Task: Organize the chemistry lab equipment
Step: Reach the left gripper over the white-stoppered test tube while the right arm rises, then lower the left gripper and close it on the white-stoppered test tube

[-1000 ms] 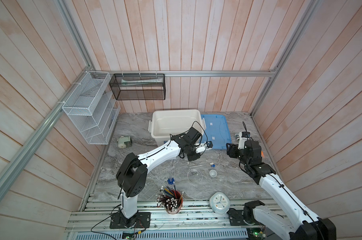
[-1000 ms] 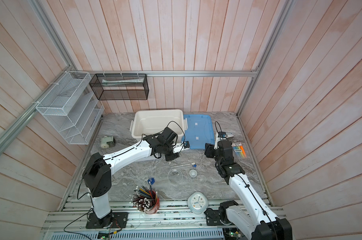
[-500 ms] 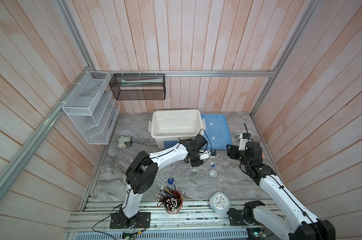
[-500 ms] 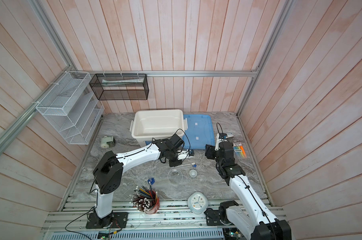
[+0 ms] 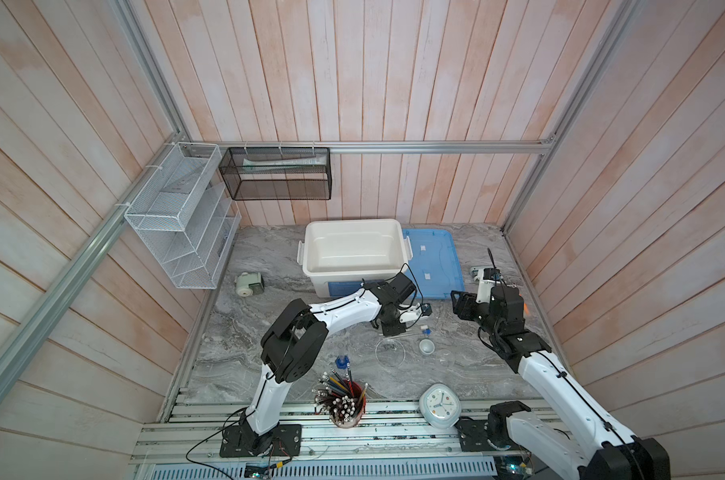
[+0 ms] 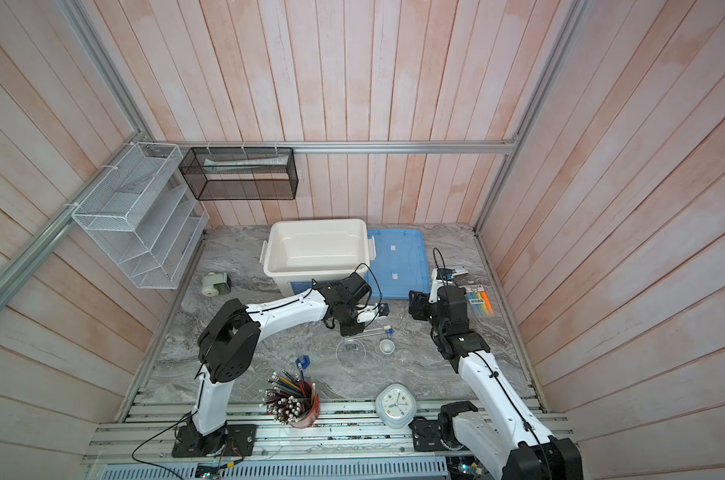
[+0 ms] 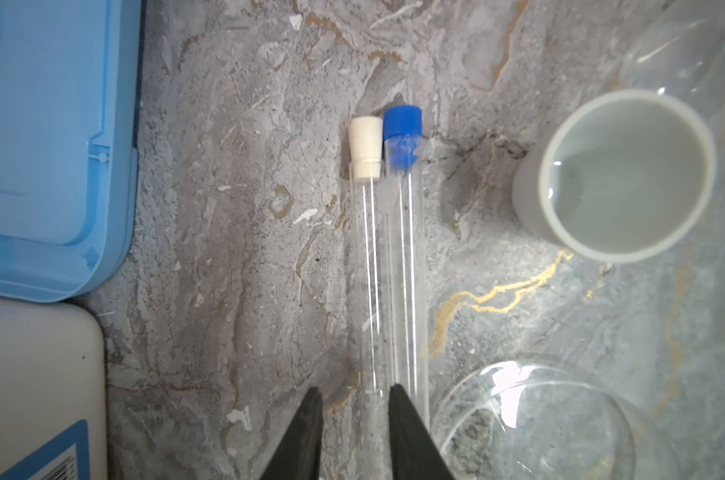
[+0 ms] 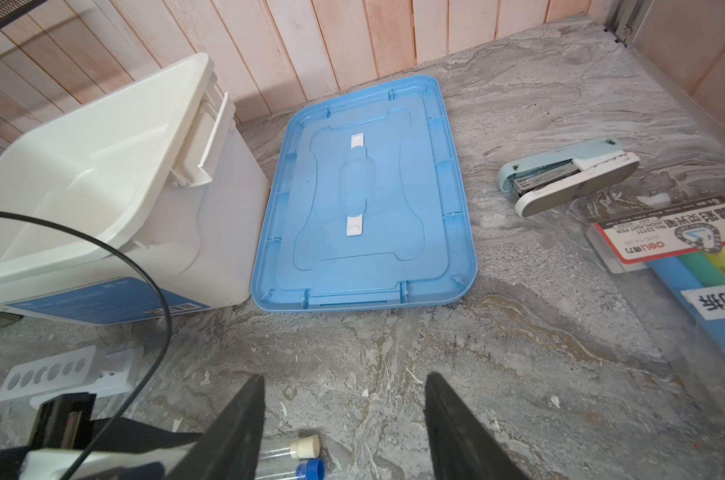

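Two thin clear tubes lie side by side on the grey veined surface (image 7: 227,208): the white-stoppered tube (image 7: 369,270) and the blue-capped tube (image 7: 406,270). The left end effector (image 7: 354,390) has swung down from the white plastic bin (image 5: 352,245) to their bare ends, jaws narrowly parted, gripping nothing, so a pickup looks close. The right end effector (image 8: 345,377) hangs spread wide, empty. Smooth and round, the tubes could roll.

We see 2 clear tubes side by side on the marble top (image 7: 227,208): white-capped tube (image 7: 367,249) & blue-capped tube (image 7: 406,249). The left gripper (image 7: 354,392) straddles the white-capped tube's end, jaws slightly apart. A small cup (image 7: 618,174) & a round dish (image 7: 539,424) sit nearby.
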